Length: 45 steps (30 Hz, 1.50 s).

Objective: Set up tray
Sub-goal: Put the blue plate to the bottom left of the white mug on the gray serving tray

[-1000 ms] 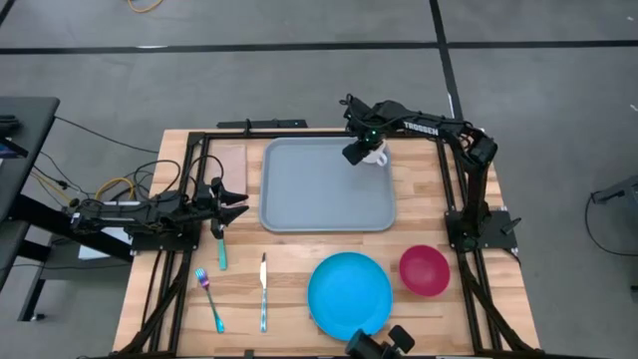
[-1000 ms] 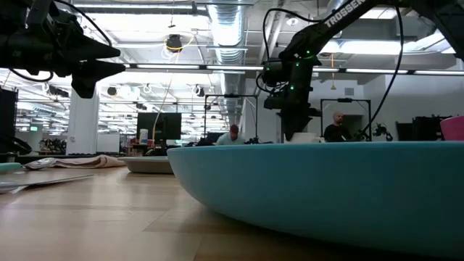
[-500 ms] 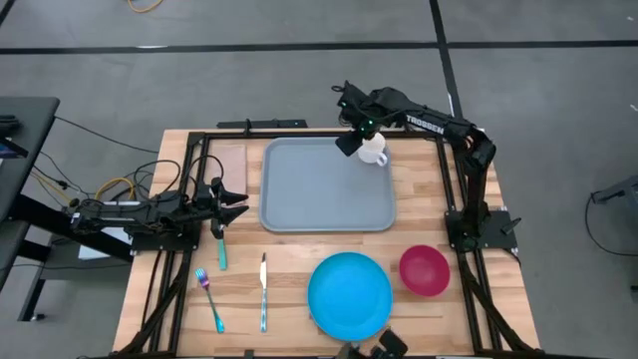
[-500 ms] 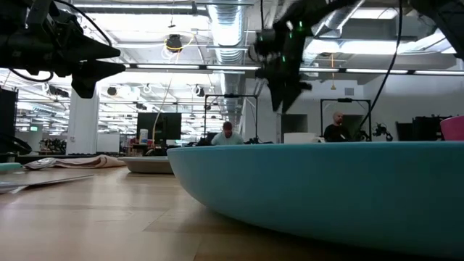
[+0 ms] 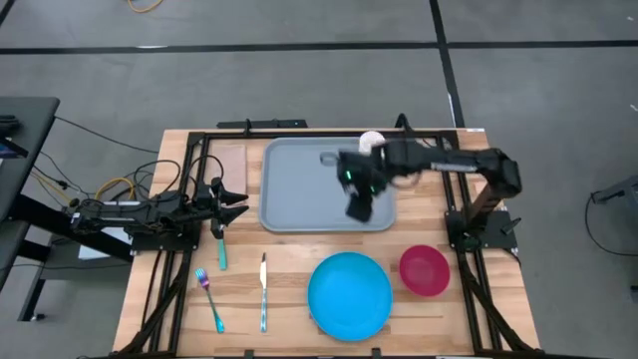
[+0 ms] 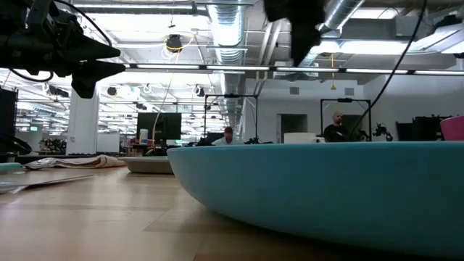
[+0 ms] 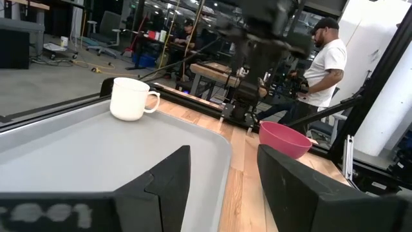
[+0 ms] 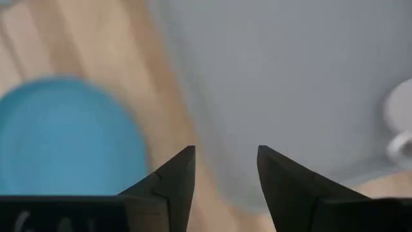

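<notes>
Sitting in the far right corner of the tray (image 5: 309,189) is a white mug (image 5: 371,141), upright, its handle showing in the left wrist view (image 7: 131,98); the rest of the grey-blue tray is bare. The tray lies flat at the far middle of the wooden table (image 5: 179,299). A blue plate (image 5: 349,294) and a pink bowl (image 5: 425,269) sit nearer the front edge, both holding nothing.

The right gripper (image 5: 359,204) hangs over the tray's front right part, apart from the mug, fingers spread and gripping nothing; its wrist view looks down between the fingers at tray (image 8: 270,77), plate (image 8: 64,135) and mug rim (image 8: 402,122). The left gripper (image 5: 237,199) waits just left of the tray, fingers apart and holding nothing.

Only the high view shows all the cutlery: a teal-handled piece (image 5: 220,249), a fork (image 5: 209,297) and a knife (image 5: 263,289). The low view's lower right is filled by the plate's side (image 6: 319,188).
</notes>
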Each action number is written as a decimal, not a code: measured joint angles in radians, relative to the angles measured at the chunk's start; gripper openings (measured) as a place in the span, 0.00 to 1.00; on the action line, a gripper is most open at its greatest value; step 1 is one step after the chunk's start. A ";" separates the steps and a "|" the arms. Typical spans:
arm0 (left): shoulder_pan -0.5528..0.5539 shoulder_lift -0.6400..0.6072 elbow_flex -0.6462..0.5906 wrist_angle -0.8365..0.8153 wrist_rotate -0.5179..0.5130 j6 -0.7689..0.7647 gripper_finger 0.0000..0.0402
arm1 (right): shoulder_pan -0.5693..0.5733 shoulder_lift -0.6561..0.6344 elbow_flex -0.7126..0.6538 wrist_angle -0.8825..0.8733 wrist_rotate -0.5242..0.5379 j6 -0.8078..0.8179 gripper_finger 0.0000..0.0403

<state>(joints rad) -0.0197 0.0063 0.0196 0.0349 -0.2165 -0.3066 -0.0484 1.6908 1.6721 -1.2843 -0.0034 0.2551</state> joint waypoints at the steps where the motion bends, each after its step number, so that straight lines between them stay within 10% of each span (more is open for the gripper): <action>1: 0.000 0.000 0.000 0.000 0.000 0.000 0.42 | 0.035 -0.020 -0.042 0.004 -0.001 0.032 0.39; 19: 0.000 0.000 0.000 0.000 0.000 0.000 0.42 | 0.323 -0.132 -0.622 0.562 -0.078 0.486 0.37; 38: 0.000 0.000 0.000 0.000 -0.001 0.000 0.42 | 0.329 0.083 -0.681 0.724 -0.187 0.470 0.33; 45: 0.000 0.000 0.000 0.000 0.000 0.000 0.42 | 0.314 0.061 -0.681 0.756 -0.203 0.475 0.13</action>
<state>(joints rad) -0.0196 0.0067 0.0193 0.0349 -0.2166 -0.3065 0.2661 1.7520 0.9914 -0.5282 -0.2061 0.7297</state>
